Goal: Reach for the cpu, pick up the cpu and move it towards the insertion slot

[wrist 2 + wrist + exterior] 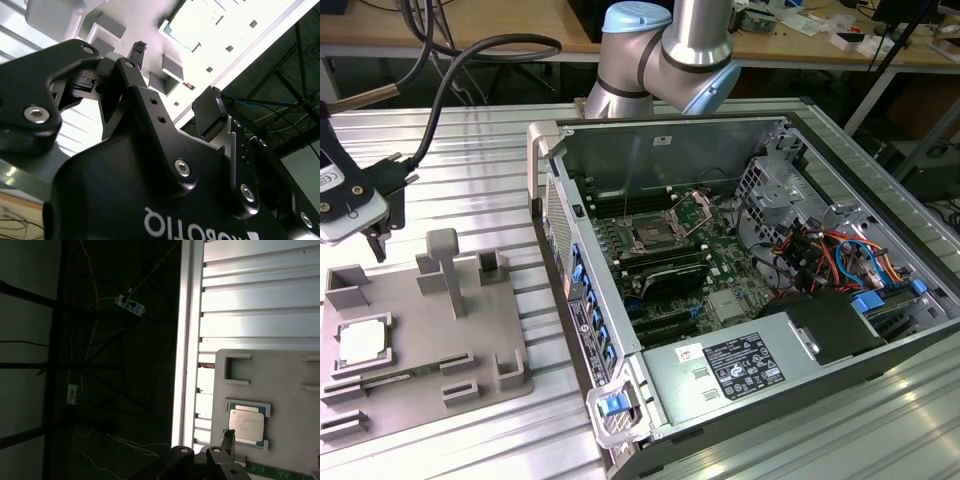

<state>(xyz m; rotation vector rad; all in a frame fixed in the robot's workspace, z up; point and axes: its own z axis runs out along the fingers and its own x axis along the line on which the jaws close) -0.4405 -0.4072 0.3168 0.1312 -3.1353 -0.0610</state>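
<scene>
Fingers (207, 112) spread apart, empty, cpu (362, 343) below them in grey tray (420, 340), untouched, insertion slot (652, 233) well apart from them inside open computer case (660, 150), ribbed surface (470, 150) beneath.

Seen from high in the exterior view, tray (420, 335) at eight o'clock, shared close past gripper (172, 82) in both wrist views.
</scene>
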